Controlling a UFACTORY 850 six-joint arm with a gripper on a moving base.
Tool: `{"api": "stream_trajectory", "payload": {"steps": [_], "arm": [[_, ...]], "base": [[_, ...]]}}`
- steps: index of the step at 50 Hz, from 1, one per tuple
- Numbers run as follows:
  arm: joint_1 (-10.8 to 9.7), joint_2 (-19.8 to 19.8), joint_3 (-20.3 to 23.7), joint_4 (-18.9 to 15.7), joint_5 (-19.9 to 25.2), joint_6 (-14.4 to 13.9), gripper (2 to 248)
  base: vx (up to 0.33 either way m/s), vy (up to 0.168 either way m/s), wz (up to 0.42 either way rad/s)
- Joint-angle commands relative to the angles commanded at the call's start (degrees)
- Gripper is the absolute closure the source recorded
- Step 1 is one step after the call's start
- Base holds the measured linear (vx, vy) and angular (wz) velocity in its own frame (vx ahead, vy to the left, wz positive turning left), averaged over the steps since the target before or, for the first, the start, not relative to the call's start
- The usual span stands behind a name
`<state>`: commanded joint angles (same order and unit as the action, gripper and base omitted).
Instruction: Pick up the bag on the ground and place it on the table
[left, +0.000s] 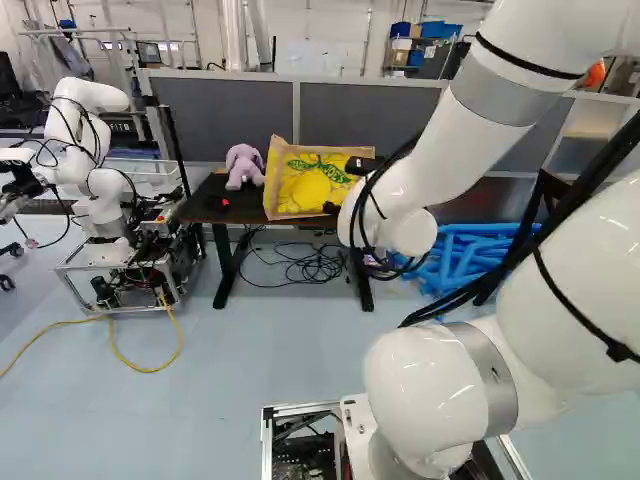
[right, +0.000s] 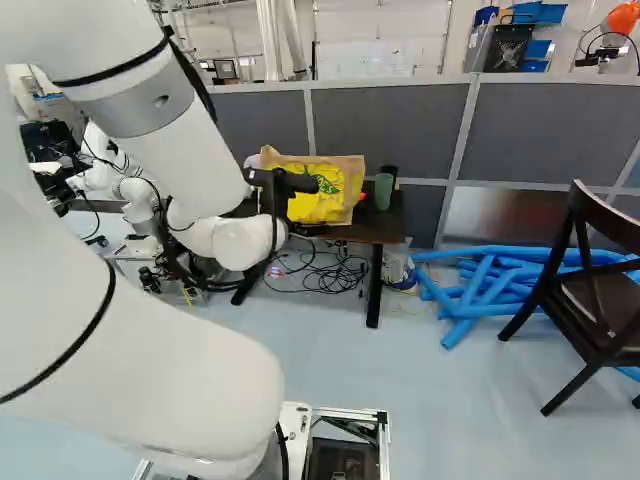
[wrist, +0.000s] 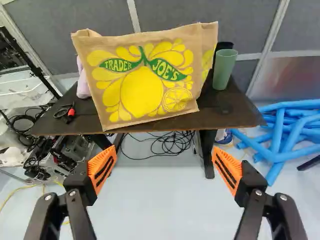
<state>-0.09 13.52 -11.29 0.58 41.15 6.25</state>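
one dark table (wrist: 210, 120), gray partitions (wrist: 200, 12), blue tubes (wrist: 295, 105)

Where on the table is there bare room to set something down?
The table shows two bare patches: between the red-and-black tool and the bag, and at the corner outward of the green cup. Crowded: around the bag, toward cup and purple toy.

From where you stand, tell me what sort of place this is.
Probably a robotics lab: another robot, white and jointed, stands ahead, flat grey partition panels screen off the far side, and long blue tubes lie in a heap.
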Motion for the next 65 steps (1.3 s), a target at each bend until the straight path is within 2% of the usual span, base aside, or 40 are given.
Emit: {"api": "stream_trajectory", "payload": {"steps": [15, 31, 65], "arm": [[0.05, 1.23, 3.11, -0.29, 4.38, -3.09, 3], [0.08, 2.07, 5.25, -0.49, 7.39, -5.22, 3], [0.09, 2.48, 6.29, -0.58, 8.85, -6.25, 3]], "base": [[0.0, 0.0, 0.0], [0.0, 0.0, 0.0], [0.0, 0.0, 0.0]]}}
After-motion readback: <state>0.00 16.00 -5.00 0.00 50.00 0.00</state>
